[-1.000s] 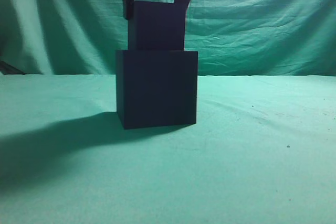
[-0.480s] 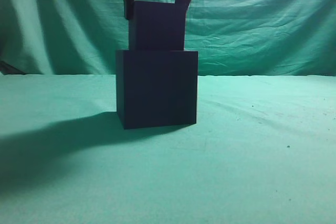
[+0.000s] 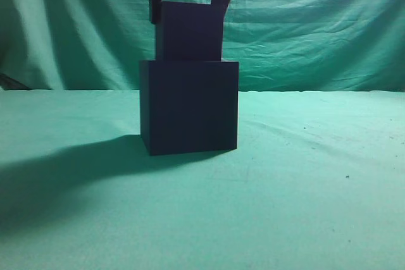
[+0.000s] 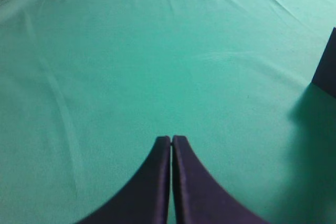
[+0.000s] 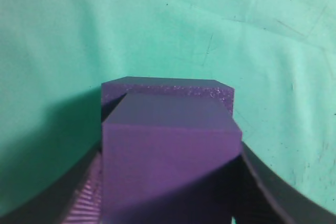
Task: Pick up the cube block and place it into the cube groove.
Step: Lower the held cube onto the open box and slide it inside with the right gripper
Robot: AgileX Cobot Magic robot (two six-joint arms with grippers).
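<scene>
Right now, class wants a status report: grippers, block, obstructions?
Right gripper shut on cube block, at cube groove mouth. Left gripper shut, empty. Nothing blocking.

Insp. A: R gripper (image 3: 190,14) status?
Insp. B: Comes down from the top edge, fingers (image 5: 268,192) spread, clamped on the cube block (image 3: 189,31) both sides.
Insp. A: L gripper (image 4: 171,142)?
Insp. B: Fingertips pressed together, nothing between them. Hangs over cloth.
</scene>
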